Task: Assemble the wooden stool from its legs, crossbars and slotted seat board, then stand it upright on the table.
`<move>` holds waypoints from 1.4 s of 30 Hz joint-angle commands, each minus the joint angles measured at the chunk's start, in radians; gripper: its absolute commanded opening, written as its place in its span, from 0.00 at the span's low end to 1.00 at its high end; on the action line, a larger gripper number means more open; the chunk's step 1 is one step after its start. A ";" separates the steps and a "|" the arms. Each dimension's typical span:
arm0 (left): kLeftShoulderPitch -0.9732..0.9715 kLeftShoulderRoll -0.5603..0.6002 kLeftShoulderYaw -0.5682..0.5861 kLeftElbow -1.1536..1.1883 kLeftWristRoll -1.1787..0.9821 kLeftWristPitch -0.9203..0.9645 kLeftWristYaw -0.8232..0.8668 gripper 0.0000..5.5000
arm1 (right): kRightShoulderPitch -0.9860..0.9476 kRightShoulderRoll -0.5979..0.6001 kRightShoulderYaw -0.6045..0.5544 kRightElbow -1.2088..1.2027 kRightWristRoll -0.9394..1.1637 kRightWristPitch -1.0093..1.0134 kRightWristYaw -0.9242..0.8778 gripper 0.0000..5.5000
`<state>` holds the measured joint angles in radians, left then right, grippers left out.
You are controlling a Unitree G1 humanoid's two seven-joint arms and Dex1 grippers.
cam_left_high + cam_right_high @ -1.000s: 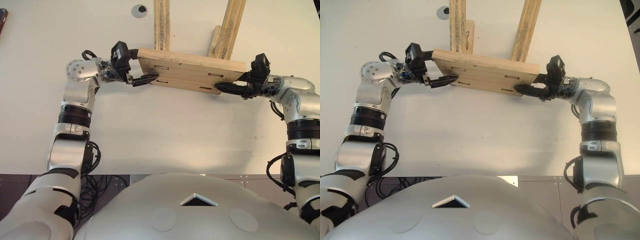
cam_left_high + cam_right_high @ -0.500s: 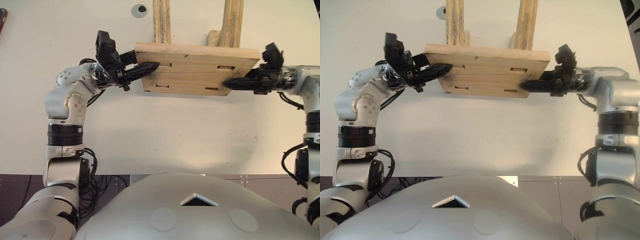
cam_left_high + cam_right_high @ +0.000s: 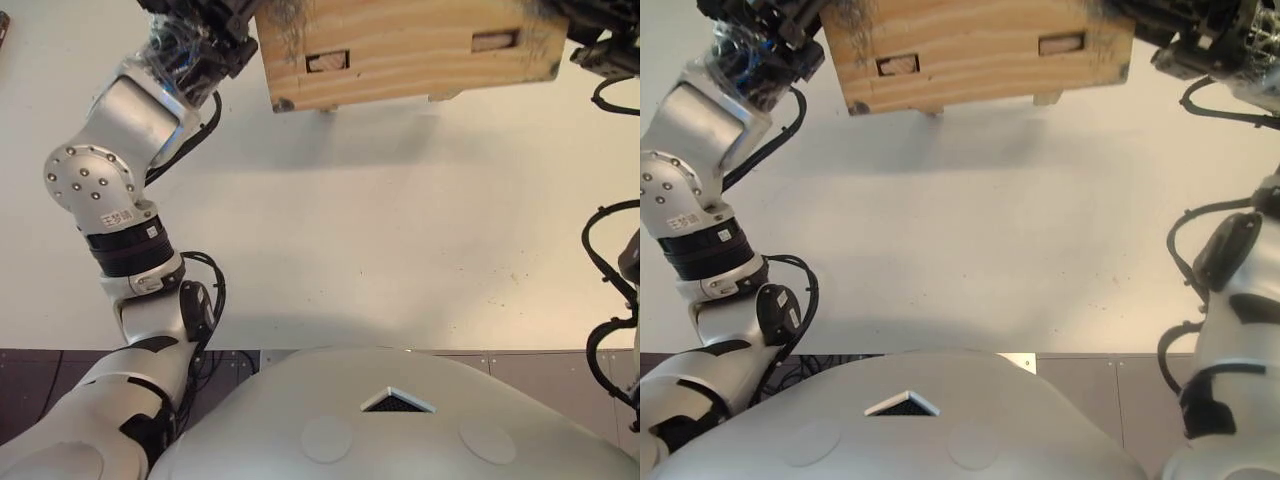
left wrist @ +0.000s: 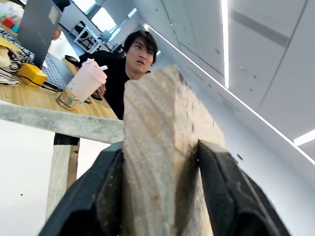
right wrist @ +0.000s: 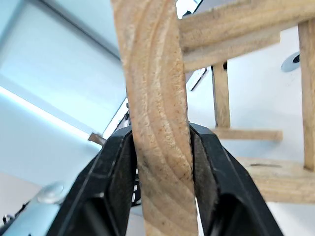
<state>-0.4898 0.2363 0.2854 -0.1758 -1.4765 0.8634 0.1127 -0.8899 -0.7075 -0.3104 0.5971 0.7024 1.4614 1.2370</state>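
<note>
The wooden stool is held up off the white table (image 3: 350,250), its slotted seat board (image 3: 400,50) facing me at the top of the head views. Two slots show in the board's face, and two leg ends (image 3: 327,108) peek out under its near edge. My left gripper (image 3: 240,20) is shut on the board's left edge, with both black fingers (image 4: 106,196) pressed on the wood (image 4: 157,123). My right gripper (image 3: 1160,25) is shut on the right edge (image 5: 152,73). Past it, the right wrist view shows a leg (image 5: 221,83) and crossbars (image 5: 236,29).
Below the stool lies bare white tabletop with a few small specks (image 3: 515,275). The table's front edge (image 3: 400,350) runs close to me. Cables hang by my left arm (image 3: 200,290) and right arm (image 3: 600,230).
Both arms have lifted the stool higher and tipped it, so the seat board now looms larger at the top of the head views and the long legs have left the picture.
</note>
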 commanded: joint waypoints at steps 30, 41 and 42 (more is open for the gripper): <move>-0.249 -0.074 0.318 0.702 0.333 -0.289 0.323 0.70 | -0.123 0.180 -0.512 0.507 0.108 -0.253 -1.079 0.64; -0.124 -0.105 0.361 0.569 0.357 -0.287 0.308 0.70 | 0.046 0.369 -0.688 0.126 0.371 -0.236 -1.269 0.68; -0.124 -0.107 0.361 0.568 0.360 -0.289 0.308 0.70 | 0.060 0.395 -0.683 0.080 0.391 -0.226 -1.297 0.69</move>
<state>-0.6215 0.1396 0.6490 0.4070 -1.1332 0.5801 0.4219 -0.8862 -0.3719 -1.0097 0.7412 1.0913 1.1948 0.0143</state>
